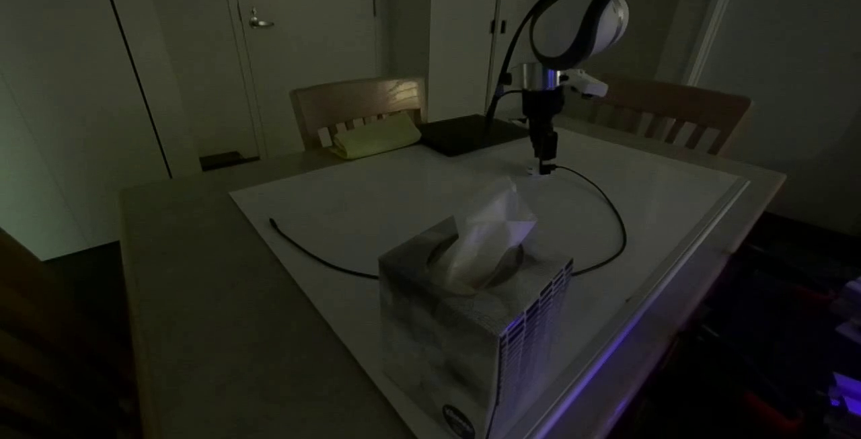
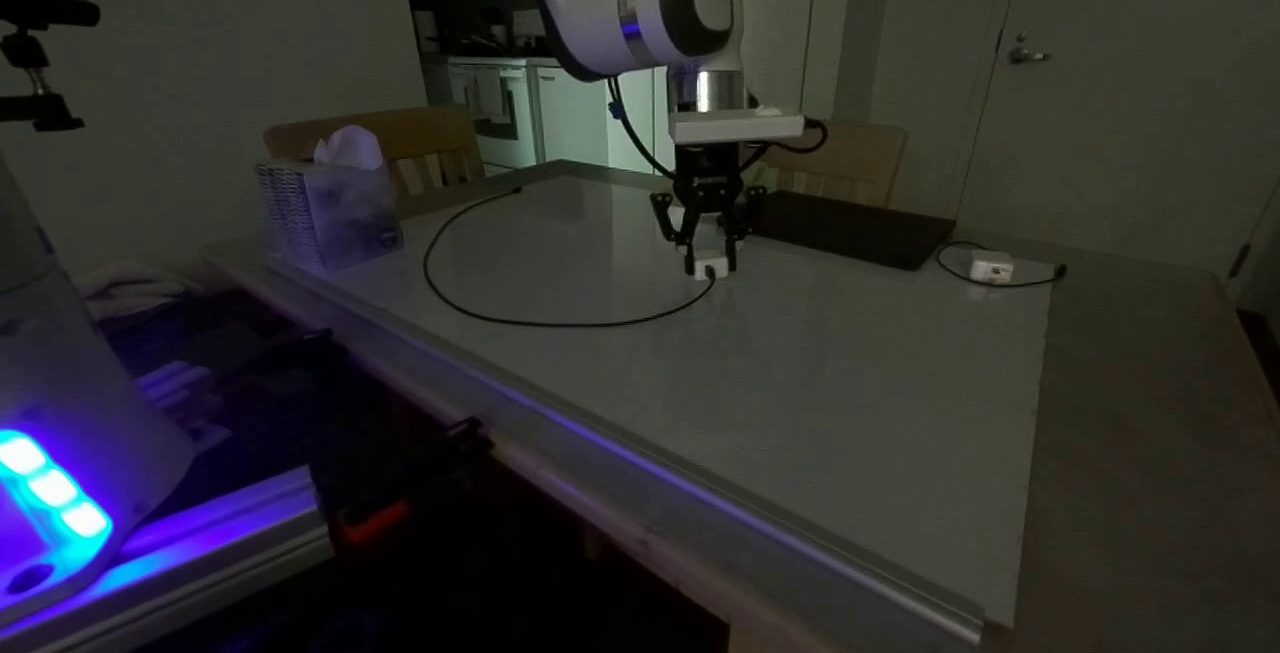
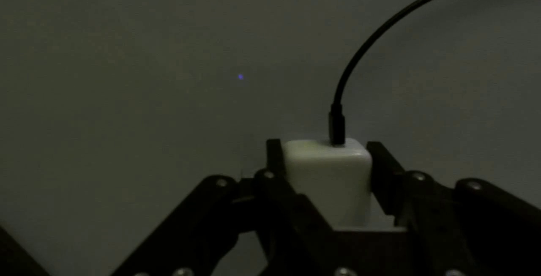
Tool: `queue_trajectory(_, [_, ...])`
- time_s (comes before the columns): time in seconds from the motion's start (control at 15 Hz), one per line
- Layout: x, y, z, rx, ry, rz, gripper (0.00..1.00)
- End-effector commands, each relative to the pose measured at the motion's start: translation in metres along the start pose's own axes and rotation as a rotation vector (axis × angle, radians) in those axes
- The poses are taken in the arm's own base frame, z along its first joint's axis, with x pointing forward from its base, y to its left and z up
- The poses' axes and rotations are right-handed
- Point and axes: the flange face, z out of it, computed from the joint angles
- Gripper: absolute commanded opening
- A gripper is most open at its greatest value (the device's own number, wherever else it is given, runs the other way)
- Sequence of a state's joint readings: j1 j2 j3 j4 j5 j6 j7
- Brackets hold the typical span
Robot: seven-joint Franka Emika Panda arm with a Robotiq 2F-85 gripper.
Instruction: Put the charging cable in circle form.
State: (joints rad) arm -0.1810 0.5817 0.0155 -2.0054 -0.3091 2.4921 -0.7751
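Apparently, shaping is in hand: the black two-fingered tool (image 2: 711, 260) pinches the small white block-shaped plug (image 3: 327, 183) of the long, thin black charging cable (image 2: 545, 324), which lies in an unclosed arc on the white-topped table (image 2: 870, 413); next, the plug likely needs sweeping toward the loose tip (image 2: 517, 191). A grey tissue box (image 1: 437, 331) hides the arc's middle in an exterior view; the wrist view lacks the tip but shows the black connector (image 3: 337, 128) seated in the plug.

charging cable (image 3: 376, 35): black | plug (image 3: 329, 183): white | tool (image 2: 711, 264): black | tissue box (image 1: 440, 335): mottled grey, grid-patterned side | cloth (image 1: 378, 136): yellow-green
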Motion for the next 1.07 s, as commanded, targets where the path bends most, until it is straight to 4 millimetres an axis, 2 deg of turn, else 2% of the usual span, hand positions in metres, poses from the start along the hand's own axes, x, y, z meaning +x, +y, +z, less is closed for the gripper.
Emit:
queue_trajectory(0.0, [0.010, -0.014, -0.006, -0.068, 0.029, -0.182, 0.26])
queue_trajectory(0.2, [0.016, -0.022, -0.007, -0.132, 0.033, -0.330, 0.26])
queue_trajectory(0.27, [0.018, -0.012, -0.004, -0.096, 0.024, -0.241, 0.51])
queue_trajectory(0.47, [0.020, -0.015, -0.005, -0.115, 0.030, -0.293, 0.51])
queue_trajectory(0.53, [0.020, -0.015, -0.005, -0.116, 0.030, -0.296, 0.26])
queue_trajectory(1.0, [0.053, -0.043, -0.011, -0.131, 0.061, -0.669, 0.26])
